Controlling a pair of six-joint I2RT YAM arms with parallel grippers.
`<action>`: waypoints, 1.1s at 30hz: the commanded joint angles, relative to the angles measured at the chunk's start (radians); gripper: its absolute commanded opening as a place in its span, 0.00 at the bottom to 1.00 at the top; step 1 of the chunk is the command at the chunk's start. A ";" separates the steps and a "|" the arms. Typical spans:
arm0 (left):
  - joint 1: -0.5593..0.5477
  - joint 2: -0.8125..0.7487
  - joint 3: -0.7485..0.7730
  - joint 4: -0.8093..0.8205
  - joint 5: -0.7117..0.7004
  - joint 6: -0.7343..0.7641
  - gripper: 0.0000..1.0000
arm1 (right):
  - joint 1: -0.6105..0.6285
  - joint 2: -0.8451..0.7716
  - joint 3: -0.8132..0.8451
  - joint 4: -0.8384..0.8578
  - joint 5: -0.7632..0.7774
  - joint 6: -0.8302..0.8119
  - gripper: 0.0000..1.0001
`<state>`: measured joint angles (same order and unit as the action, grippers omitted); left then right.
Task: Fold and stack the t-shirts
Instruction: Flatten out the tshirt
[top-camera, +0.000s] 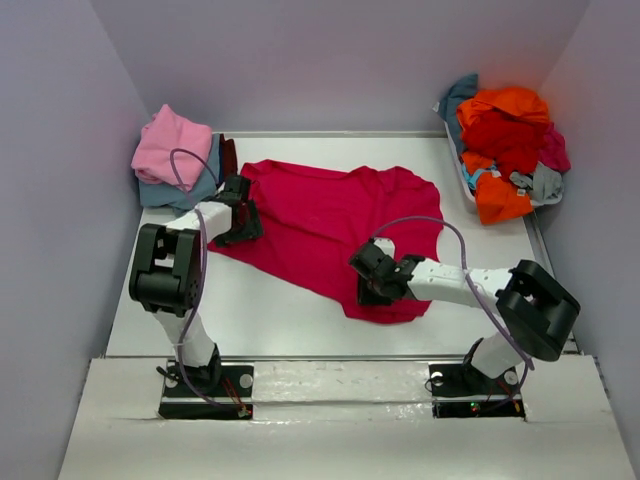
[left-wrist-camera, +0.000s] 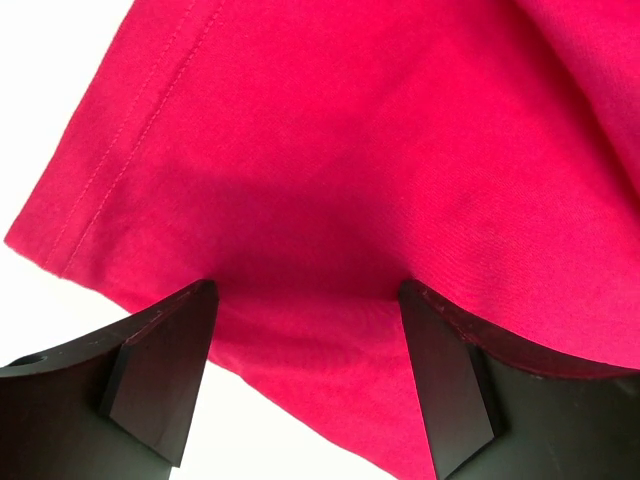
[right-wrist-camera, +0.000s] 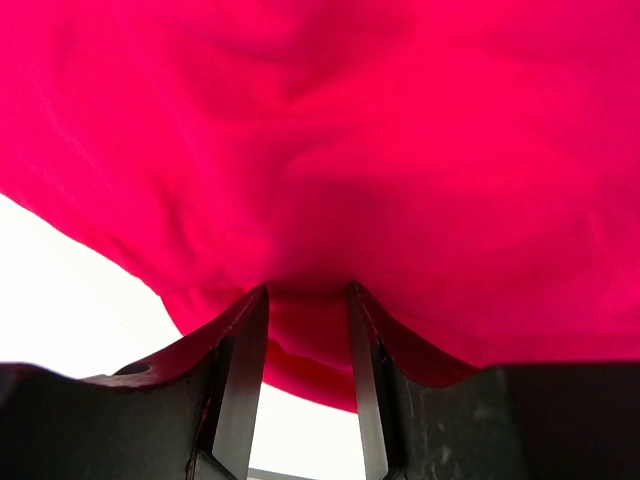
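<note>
Left gripper (left-wrist-camera: 305, 300) gapes wide over the magenta-red t-shirt (top-camera: 320, 215) hem. Right gripper (right-wrist-camera: 308, 295) stands narrow around bunched cloth; whether it clamps, I cannot tell. The shirt lies spread mid-table. At rear right, a white bin (top-camera: 463, 180) holds heaped tees (top-camera: 505, 135).

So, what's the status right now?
Left gripper open over edge of magenta-red t-shirt. Right gripper narrow, cloth between jaws, grip unclear. Nothing in the way.
</note>
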<state>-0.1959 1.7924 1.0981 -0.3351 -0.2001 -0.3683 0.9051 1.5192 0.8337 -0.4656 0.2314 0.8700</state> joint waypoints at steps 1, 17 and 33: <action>-0.007 0.041 -0.133 -0.030 0.143 -0.017 0.84 | 0.009 0.016 -0.030 0.087 -0.043 0.000 0.44; -0.007 -0.163 -0.256 -0.139 0.303 -0.086 0.85 | 0.009 -0.184 -0.150 0.022 -0.061 0.041 0.44; -0.007 -0.404 -0.380 -0.248 0.513 -0.173 0.85 | 0.009 -0.390 -0.202 -0.120 -0.026 0.100 0.44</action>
<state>-0.1963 1.4368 0.7578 -0.4934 0.2176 -0.5117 0.9051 1.1419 0.6430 -0.5484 0.1806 0.9478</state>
